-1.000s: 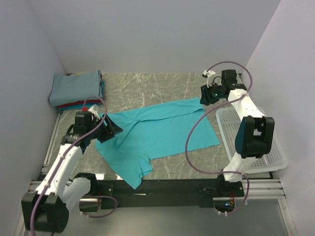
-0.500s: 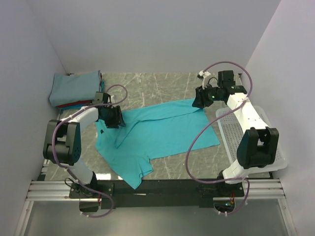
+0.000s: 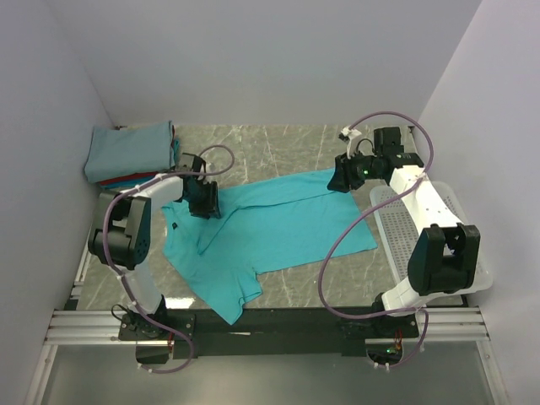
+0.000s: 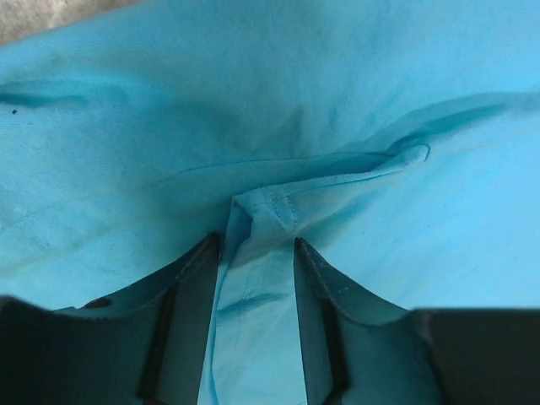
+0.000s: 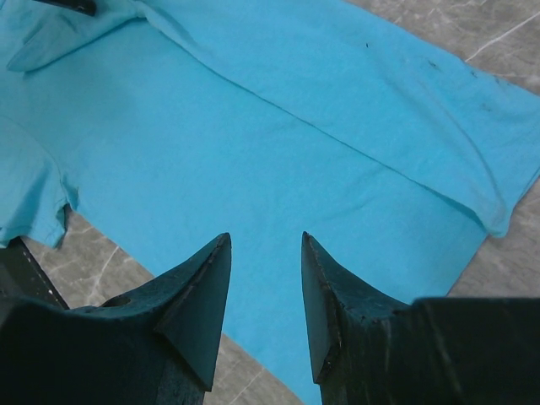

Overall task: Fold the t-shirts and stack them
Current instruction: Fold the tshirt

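- My left pincer (image 3: 205, 201) has swung in from the near-left edge onto the far-left edge of the turquoise t-shirt (image 3: 278, 228). Its jaws have narrowed either side of a raised hem fold (image 4: 263, 211) — I cannot tell if the cloth is pinched yet.
- My right pincer (image 3: 342, 179) has risen and drawn back from the shirt's far-right corner. It is half wide, with nothing between, above the cloth.
- The shirt lies spread mid-table, unmoved; the folded stack (image 3: 131, 152) sits far left.
- Judgement: only my left pincer is closing on the cloth — the first fold is about to start.
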Motion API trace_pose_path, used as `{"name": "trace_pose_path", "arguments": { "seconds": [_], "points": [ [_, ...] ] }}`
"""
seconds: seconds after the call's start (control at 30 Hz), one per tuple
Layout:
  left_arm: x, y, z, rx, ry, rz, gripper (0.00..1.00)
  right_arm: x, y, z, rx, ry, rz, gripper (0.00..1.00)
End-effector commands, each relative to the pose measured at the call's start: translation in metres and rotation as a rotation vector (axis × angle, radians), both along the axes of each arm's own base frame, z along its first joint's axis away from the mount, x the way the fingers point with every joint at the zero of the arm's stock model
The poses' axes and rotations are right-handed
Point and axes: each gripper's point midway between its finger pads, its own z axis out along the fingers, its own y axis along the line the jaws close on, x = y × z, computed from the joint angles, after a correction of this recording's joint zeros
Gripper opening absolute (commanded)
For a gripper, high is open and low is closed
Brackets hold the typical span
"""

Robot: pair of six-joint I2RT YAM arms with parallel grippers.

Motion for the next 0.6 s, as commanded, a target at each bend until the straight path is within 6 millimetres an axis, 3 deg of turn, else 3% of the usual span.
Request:
{"name": "trace_pose_path", "arguments": {
  "seconds": [0.0, 0.23, 0.57],
  "points": [
    [0.002, -0.006, 0.006, 0.014, -0.015, -0.042, 0.45, -0.001, 0.002, 0.010, 0.024, -0.033, 0.009, 0.46],
    [-0.009, -0.022, 0.018, -0.033, -0.026, -0.070, 0.30, -0.001, -0.002, 0.008, 0.024, -0.030, 0.004, 0.47],
    [-0.032, -0.052, 0.036, -0.102, -0.038, -0.134, 0.19, -0.001, -0.005, 0.008, 0.028, -0.028, -0.001, 0.46]
  ]
}}
